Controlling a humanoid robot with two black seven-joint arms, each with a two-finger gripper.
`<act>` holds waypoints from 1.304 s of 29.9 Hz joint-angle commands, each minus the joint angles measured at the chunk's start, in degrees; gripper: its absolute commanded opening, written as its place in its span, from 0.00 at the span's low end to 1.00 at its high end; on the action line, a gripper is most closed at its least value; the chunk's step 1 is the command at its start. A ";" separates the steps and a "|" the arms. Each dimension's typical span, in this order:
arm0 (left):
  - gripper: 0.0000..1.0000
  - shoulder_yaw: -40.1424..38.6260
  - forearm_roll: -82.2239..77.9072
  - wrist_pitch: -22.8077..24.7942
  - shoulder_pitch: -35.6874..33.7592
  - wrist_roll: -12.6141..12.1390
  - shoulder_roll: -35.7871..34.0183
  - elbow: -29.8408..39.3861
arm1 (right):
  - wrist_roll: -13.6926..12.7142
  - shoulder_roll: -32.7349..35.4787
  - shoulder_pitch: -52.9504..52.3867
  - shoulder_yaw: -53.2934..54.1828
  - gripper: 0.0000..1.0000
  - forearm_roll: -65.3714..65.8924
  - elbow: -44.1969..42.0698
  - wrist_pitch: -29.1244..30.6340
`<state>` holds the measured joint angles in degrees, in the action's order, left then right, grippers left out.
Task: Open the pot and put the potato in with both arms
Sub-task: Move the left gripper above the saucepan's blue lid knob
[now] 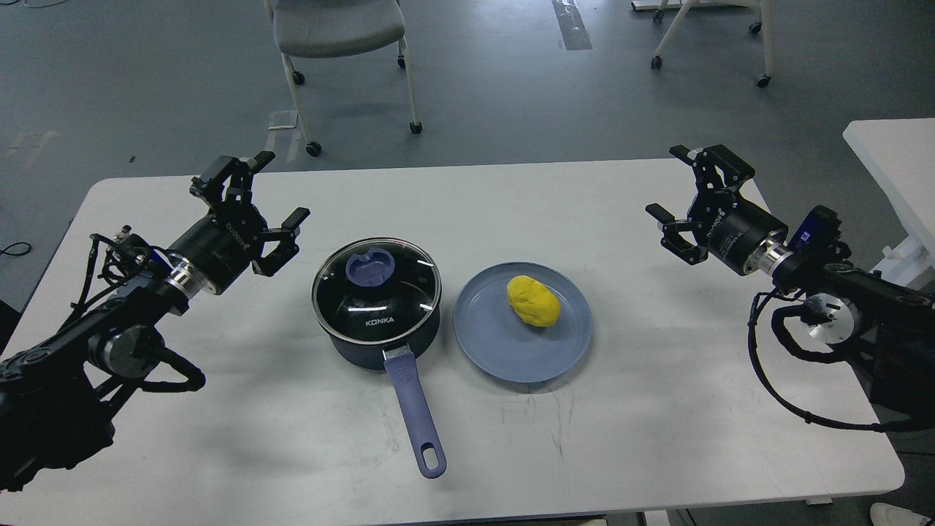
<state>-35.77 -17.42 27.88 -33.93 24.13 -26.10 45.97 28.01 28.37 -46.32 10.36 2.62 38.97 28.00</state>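
The dark pot (380, 343) stands in the middle of the white table, its blue handle (418, 416) pointing toward me. A glass lid (377, 291) marked KONKA, with a blue knob (367, 266), rests closed on it. To its right, the yellow potato (533, 301) lies on a blue plate (504, 351). My left gripper (274, 193) hovers open to the left of the pot, fingers spread, holding nothing. My right gripper (668, 186) hangs open well right of the plate, also with nothing in it.
The table (657, 424) has bare surface in front and at both sides. A second white table (895, 157) stands at the right edge. A wheeled chair (336, 29) and another wheeled frame (760, 44) stand on the floor beyond.
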 commanded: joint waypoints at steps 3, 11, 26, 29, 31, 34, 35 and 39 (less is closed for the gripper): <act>0.98 0.00 -0.07 0.12 0.01 -0.22 -0.36 0.08 | -0.01 -0.25 0.35 0.01 0.98 0.11 -0.12 0.00; 0.98 0.00 0.46 0.12 -2.19 -0.57 -2.29 -1.14 | -0.01 -0.25 0.26 0.01 0.98 0.11 -0.30 0.00; 0.98 0.88 -25.69 0.12 -13.79 3.28 -15.56 17.98 | -0.01 -0.60 -0.35 -0.26 0.98 0.20 -0.21 0.00; 0.98 0.88 -37.46 0.12 -14.67 3.87 -17.05 25.63 | -0.01 -0.60 -0.27 -0.34 0.98 0.20 -0.03 0.00; 0.98 0.88 -45.22 0.12 -15.37 3.87 -16.62 28.73 | -0.01 -0.51 -0.27 -0.43 0.98 0.20 -0.03 0.00; 0.98 0.97 -59.62 -1.77 -15.81 3.87 -16.27 31.02 | -0.01 -0.51 -0.35 -0.52 0.98 0.20 0.14 0.00; 0.98 0.97 -65.49 -2.91 -15.90 3.87 -16.01 31.54 | -0.01 -0.51 -0.27 -0.61 0.98 0.20 0.23 0.00; 0.98 3.50 -74.41 -2.75 -17.56 3.87 -14.69 31.64 | -0.01 -0.51 -0.35 -0.61 0.99 0.20 0.23 0.00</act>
<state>-34.60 -85.95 25.24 -50.23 28.00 -41.57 77.39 28.01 27.85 -46.62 9.77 2.82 39.18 28.00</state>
